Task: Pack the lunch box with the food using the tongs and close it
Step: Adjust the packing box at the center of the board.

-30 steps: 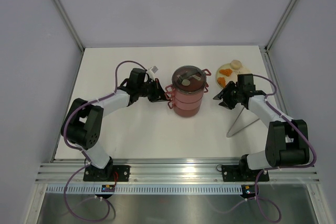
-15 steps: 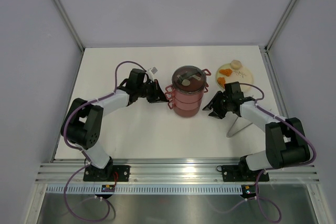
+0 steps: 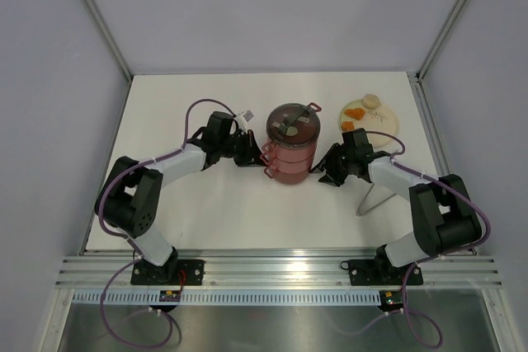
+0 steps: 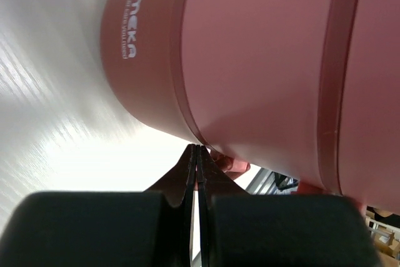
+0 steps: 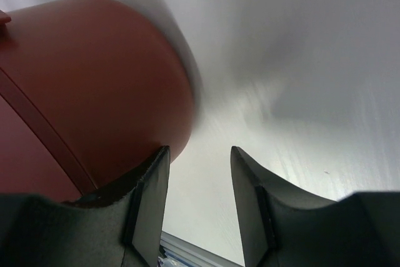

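so the lunch box (image 3: 290,144) stands upright mid-table, all three tiers stacked; left gripper (image 3: 250,152) pressed together against its left side; right gripper (image 3: 322,172) spread at its right; tongs (image 3: 373,196) lie to the front right, V-tip nearest the bases

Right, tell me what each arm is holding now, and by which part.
Nothing seen held: left fingers shut empty beside the lunch box; right fingers open, empty.
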`<state>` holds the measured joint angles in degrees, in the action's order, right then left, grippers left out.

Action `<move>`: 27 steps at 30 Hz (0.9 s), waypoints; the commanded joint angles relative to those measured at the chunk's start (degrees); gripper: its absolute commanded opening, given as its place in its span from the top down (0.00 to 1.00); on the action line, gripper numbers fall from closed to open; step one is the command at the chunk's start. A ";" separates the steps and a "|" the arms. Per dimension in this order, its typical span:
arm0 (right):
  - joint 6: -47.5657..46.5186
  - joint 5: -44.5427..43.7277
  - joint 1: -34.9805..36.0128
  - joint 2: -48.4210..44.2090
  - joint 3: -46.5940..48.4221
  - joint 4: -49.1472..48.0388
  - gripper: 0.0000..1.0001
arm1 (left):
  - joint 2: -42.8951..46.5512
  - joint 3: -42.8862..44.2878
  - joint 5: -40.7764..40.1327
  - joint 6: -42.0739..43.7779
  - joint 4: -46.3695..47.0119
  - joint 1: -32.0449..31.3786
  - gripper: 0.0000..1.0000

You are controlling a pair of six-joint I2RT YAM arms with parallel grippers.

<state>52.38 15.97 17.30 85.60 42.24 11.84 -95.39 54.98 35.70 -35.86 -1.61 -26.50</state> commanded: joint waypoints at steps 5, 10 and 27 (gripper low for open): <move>2.73 1.70 1.07 1.50 3.11 -5.85 0.49 | 3.90 -0.75 5.60 -2.10 1.08 -1.10 1.00; 2.99 1.96 1.51 2.11 3.64 -6.30 0.49 | 4.16 -1.72 7.80 -4.66 3.37 -1.36 1.00; -7.38 -2.52 -3.59 5.87 14.53 3.37 0.49 | 2.97 4.32 -2.13 -5.28 -0.33 9.27 1.00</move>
<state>48.31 13.04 13.65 88.16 52.21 14.96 -88.47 53.63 36.18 -39.97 -3.62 -16.88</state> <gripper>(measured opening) 0.516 0.002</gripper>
